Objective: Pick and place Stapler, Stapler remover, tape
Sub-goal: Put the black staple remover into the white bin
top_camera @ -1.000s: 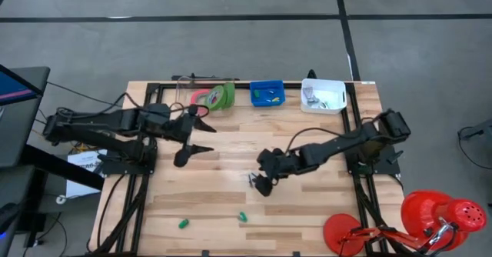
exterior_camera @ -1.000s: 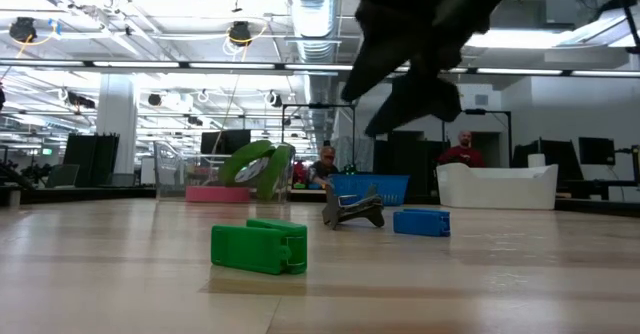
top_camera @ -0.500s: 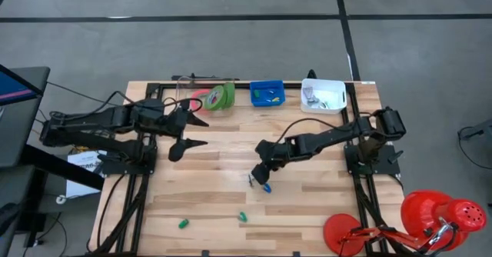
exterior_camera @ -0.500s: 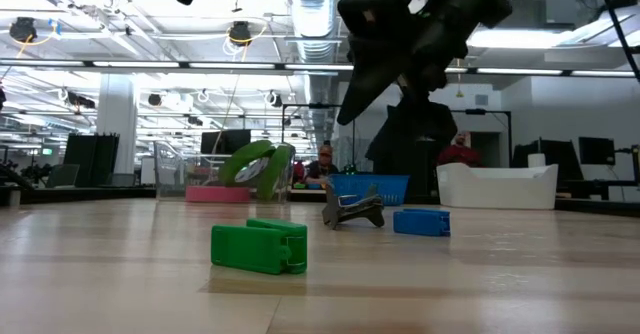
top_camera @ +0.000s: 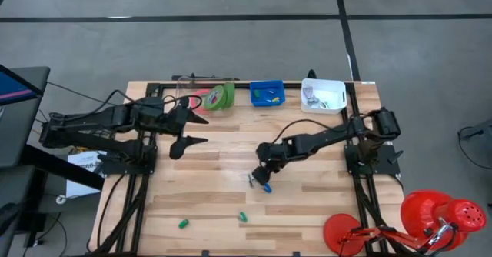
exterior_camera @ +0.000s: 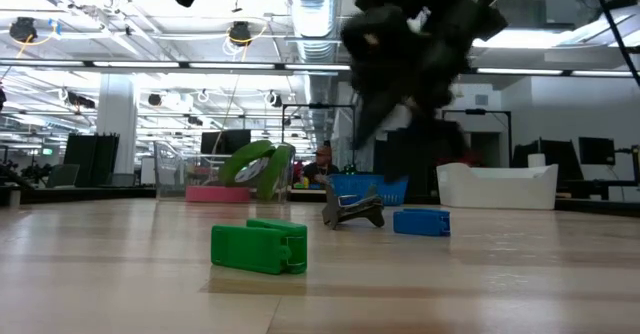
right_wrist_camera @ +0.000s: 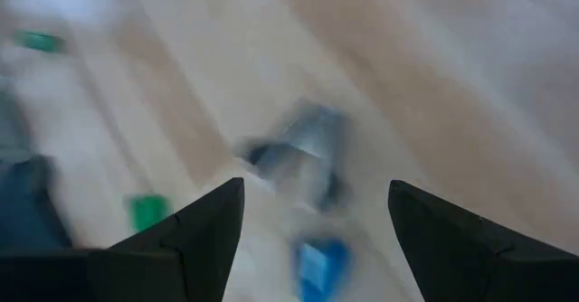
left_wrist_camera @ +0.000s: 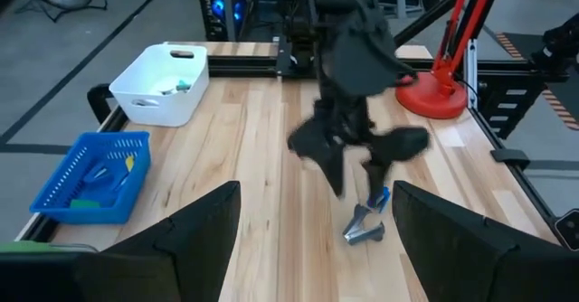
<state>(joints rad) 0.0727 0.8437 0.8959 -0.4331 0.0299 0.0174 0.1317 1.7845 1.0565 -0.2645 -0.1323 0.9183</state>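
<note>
A metal stapler remover [top_camera: 251, 180] lies mid-table with a small blue stapler [top_camera: 266, 187] beside it; both show in the low view, remover [exterior_camera: 352, 209] and blue stapler [exterior_camera: 421, 221]. My right gripper [top_camera: 265, 167] hangs open just above them, slanting down, and touches nothing; its wrist view shows the remover [right_wrist_camera: 308, 144] ahead of the fingers. Two green staplers [top_camera: 183, 224] [top_camera: 241, 215] lie near the front edge. The green tape [top_camera: 220, 96] leans on the pink-red tape [top_camera: 199, 97] at the far edge. My left gripper [top_camera: 188, 131] waits open at the left.
A blue bin [top_camera: 267, 94] and a white bin [top_camera: 323, 94] stand along the far edge. A red lamp [top_camera: 430, 218] stands at the near right corner. A clear stand [exterior_camera: 180, 169] sits by the tapes. People show in the room beyond the table.
My right gripper has sunk toward the stapler remover and rolled about its own axis, staying open. My left gripper has drawn slightly back toward the table's far left, still open. The things on the table have not moved.
</note>
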